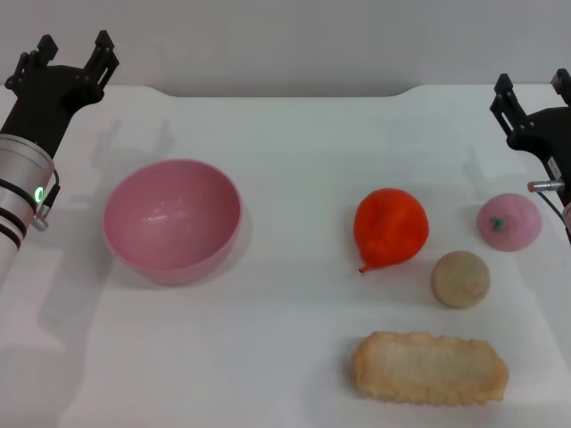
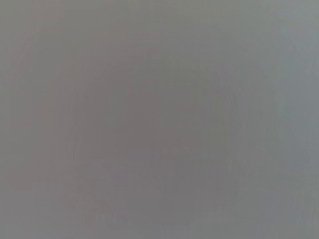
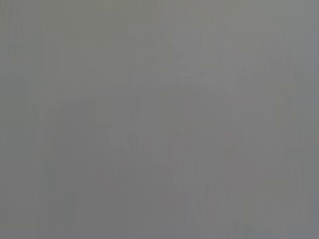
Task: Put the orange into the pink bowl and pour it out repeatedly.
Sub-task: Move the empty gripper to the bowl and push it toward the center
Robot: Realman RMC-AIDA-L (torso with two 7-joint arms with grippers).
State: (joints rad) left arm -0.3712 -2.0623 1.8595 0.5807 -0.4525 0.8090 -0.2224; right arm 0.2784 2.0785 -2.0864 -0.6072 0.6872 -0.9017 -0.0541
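The white counter [image 1: 294,134] held the pink bowl [image 1: 171,219], empty, at left. The orange [image 1: 391,227] lay well apart, right of centre. The left end effector [image 1: 64,64] hovered spread and empty; the right end effector [image 1: 533,94] (edge-cropped) likewise. Both wrist views showed featureless grey.

My left tool [image 1: 73,55] sits at the far left edge, its two black fingers [image 1: 103,49] spread apart with nothing between them. Behind it, nearer to me, the silver wrist section with black bands and a small green light runs back off the edge of my head view. My right tool [image 1: 533,92] sits at the far right edge, fingers likewise spread and empty, with only part of its black body showing. Both wrist views give me a plain grey blank.
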